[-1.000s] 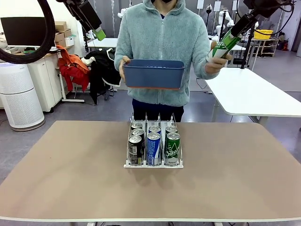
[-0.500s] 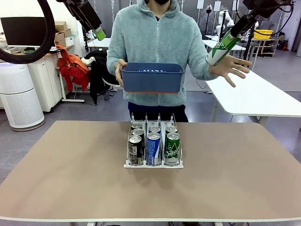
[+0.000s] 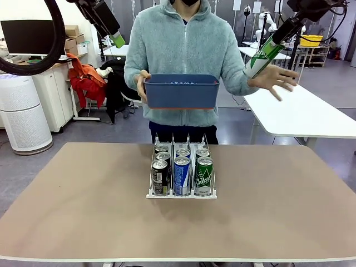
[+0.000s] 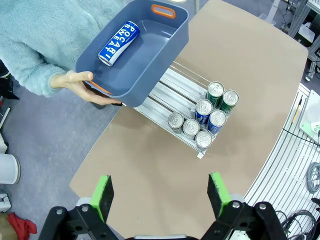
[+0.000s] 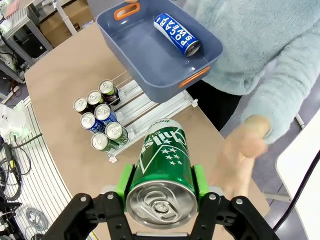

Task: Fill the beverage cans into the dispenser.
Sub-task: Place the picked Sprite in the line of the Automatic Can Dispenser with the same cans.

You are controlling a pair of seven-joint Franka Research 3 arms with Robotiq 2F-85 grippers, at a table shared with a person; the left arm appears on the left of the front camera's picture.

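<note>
At the middle of the table (image 3: pixel 83 211), nearer its far edge, the dispenser (image 3: pixel 181 195) held seven cans (image 3: pixel 182 167) in three lanes. High over that far edge, the right end effector (image 3: pixel 272 44) gripped a green can (image 5: pixel 161 167); the left end effector (image 4: pixel 160 193) hung open.

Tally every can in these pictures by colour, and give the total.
Black cans: 3, all in the dispenser.
Blue cans: 3, two in the dispenser, one in the bin.
Green cans: 3, two in the dispenser, plus the green can in the right gripper.
Total: 9.
</note>
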